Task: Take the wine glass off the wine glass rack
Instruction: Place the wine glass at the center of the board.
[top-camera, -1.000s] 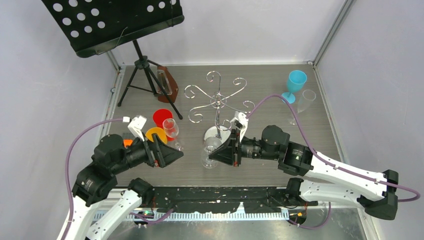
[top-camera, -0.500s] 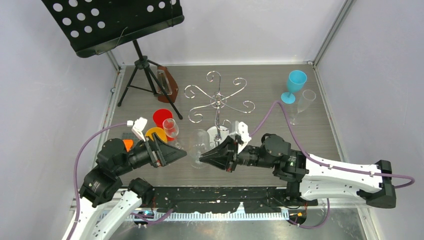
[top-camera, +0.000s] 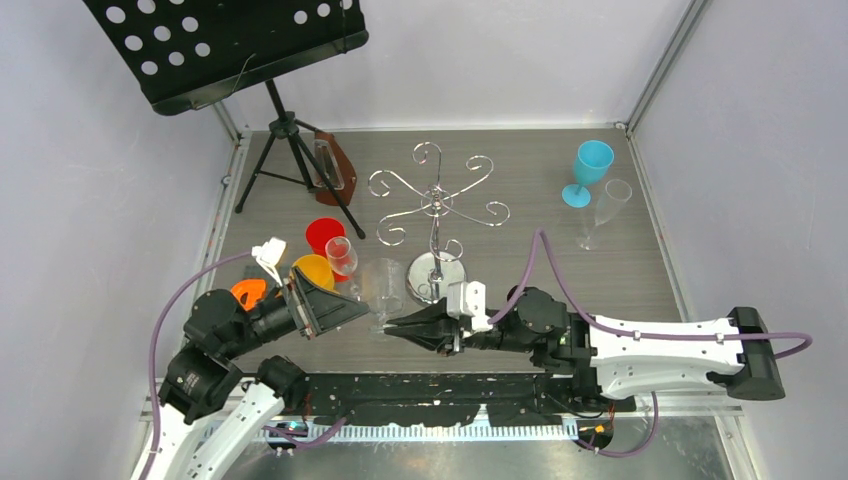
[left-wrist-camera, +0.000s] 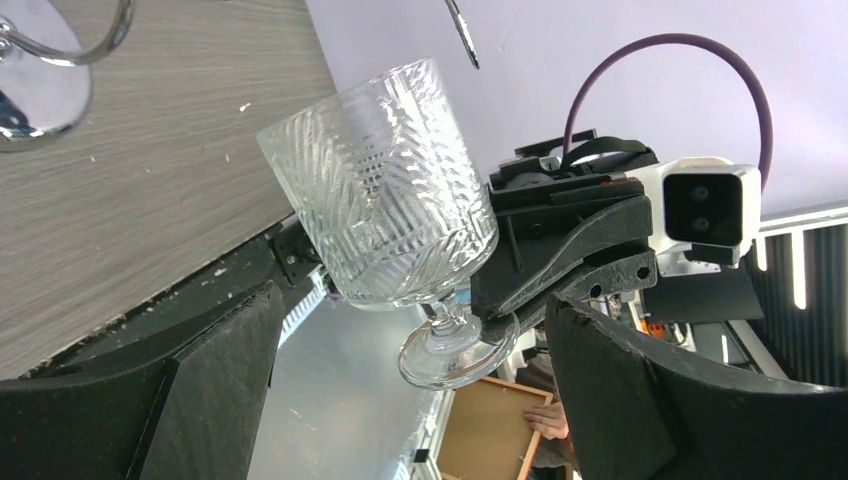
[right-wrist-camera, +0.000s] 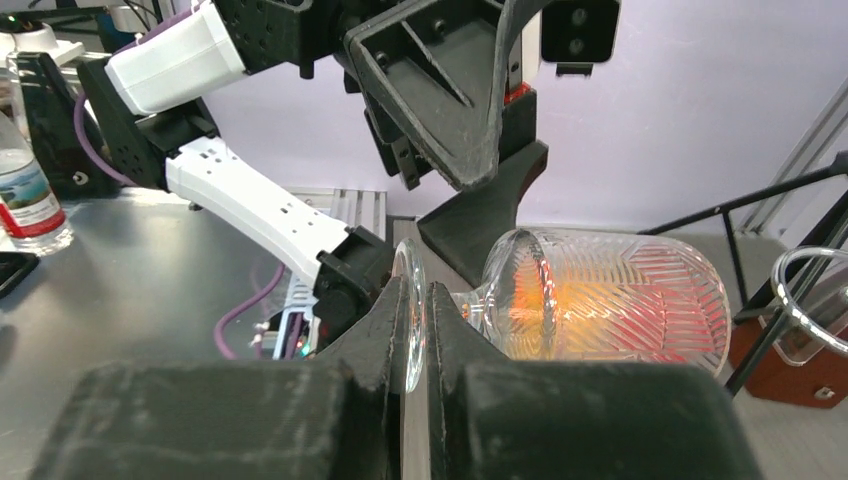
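Gripping wine glass foot — right fingers pinched | left fingers spread

The rack stands in the middle of the table. The wine glass is off it, at the rack's 7 o'clock. The left gripper is at the glass's 8 o'clock and the right gripper at its 5. Cups crowd the rack's 9 o'clock, the music stand is at its 10, and two goblets are at its 2.
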